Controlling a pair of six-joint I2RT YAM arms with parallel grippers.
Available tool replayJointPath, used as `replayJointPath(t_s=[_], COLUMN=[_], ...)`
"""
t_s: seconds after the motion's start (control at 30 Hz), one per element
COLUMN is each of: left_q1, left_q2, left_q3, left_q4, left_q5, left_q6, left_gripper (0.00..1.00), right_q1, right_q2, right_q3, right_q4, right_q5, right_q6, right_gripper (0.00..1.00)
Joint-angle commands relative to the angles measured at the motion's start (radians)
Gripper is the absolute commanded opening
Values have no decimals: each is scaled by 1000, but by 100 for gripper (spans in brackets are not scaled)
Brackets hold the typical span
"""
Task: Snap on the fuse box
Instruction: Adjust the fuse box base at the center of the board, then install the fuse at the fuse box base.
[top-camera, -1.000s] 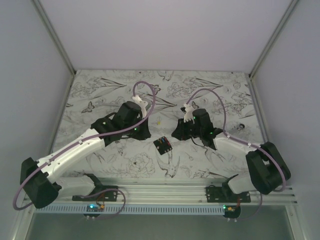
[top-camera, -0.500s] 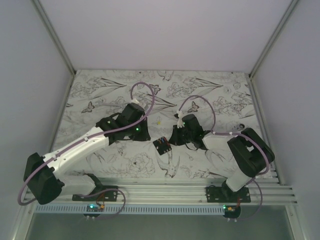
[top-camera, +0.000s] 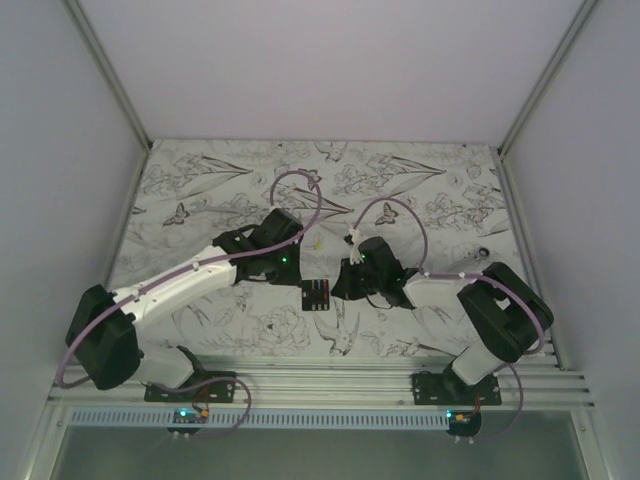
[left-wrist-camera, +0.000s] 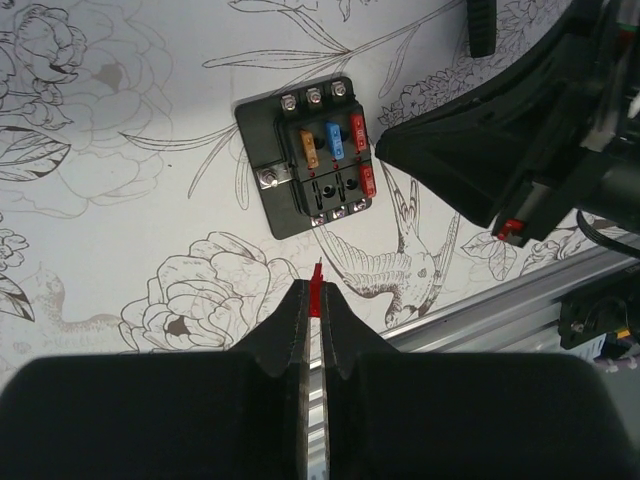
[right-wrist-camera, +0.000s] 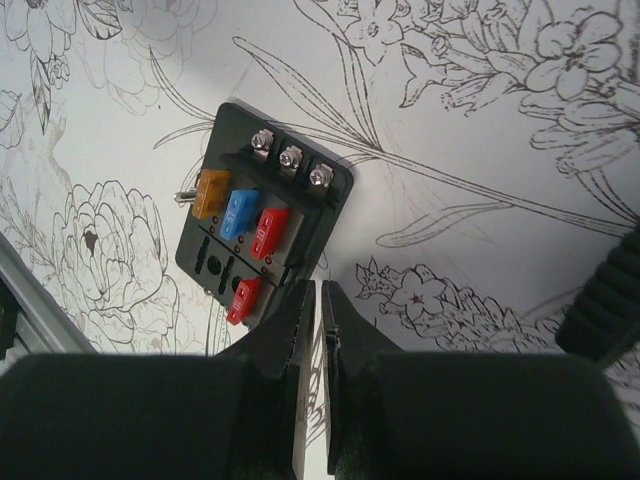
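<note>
We judge the step to be fitting a fuse: the fuse box (left-wrist-camera: 310, 160) lies flat on the desk (left-wrist-camera: 120, 120) between the arms, the left gripper (left-wrist-camera: 316, 305) jaws pinching a red fuse (left-wrist-camera: 317, 272) near it, the right gripper (right-wrist-camera: 314, 300) jaws almost pressed together and empty, so next comes alignment over a free slot.

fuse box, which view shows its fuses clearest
The right wrist view: the fuse box looms largest there, its orange, blue and two red fuses distinct. The left wrist view shows it whole but smaller; the top external view gives only a small dark square with coloured specks.
</note>
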Motion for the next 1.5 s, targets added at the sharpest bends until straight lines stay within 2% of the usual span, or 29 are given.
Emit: replayJointPath(t_s=[0.0,0.13,0.27,0.5,0.7,1.0,1.27,1.47], left_q1=[-24,-60,-91,-144,-167,-187,-187,-192], left_q2=[55,121,184,312,409,487,536,516], left_q3=[47,86,125,222,296,346,372,354], left_q4=[-44,-66,-98,-161,-243,-247,-250,-252], left_q5=[-21,-35,-70,-141,-217,-241,-249,-257], left_q6=[-18,-25,-50,-113,-196,-249,-252,-269], left_gripper=[0,0,0,0,0,0,0,0], right_q1=[7,-12,-47,-77,-86,-91,-92,-92], right_q2=[-89,-180,-296,-500,-599,-724,-727,-727], right_q3=[7,27,7,-34,-78,-128,-129,-129], right_q4=[-55,-175,-259,-383,-413,-410,-410,-410], right_q5=[95,210,315,491,662,738,730,730], right_q6=[-25,-85,-120,-160,-148,-121,-122,-123], right_gripper=[14,22,38,71,99,100,100,100])
